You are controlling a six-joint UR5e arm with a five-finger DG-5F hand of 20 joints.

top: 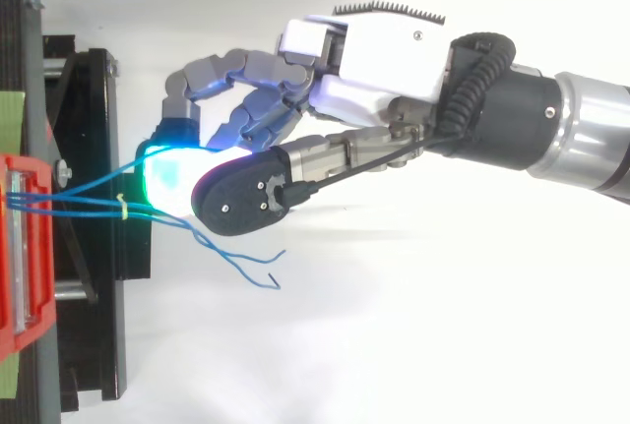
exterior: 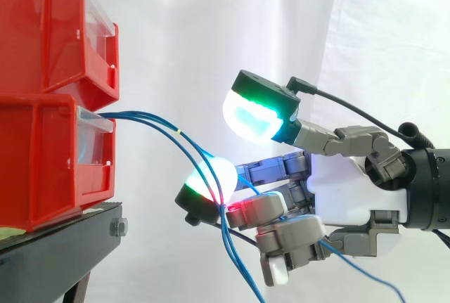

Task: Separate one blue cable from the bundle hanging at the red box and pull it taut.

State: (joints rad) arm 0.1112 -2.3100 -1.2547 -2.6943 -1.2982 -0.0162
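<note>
Several thin blue cables [exterior: 165,131] come out of the lower red box [exterior: 42,162] and arc down to the right. In the top view the blue cables [top: 84,191] leave the red box [top: 20,247] with a yellow tie [top: 125,210] around them. My hand [exterior: 344,183] reaches in from the right, its fingers curled at the bundle. One glowing fingertip [exterior: 211,176] presses on the strands, and one blue cable runs on through the curled lower fingers and out to the lower right. The thumb pad [exterior: 253,117] glows green above, clear of the cables. Loose cable ends [top: 246,269] dangle below my hand [top: 384,60].
A second red bin [exterior: 42,29] is stacked on the lower one, both on a black stand [exterior: 56,247]. The stand's black frame [top: 89,326] juts toward my hand. A white curtain hangs behind.
</note>
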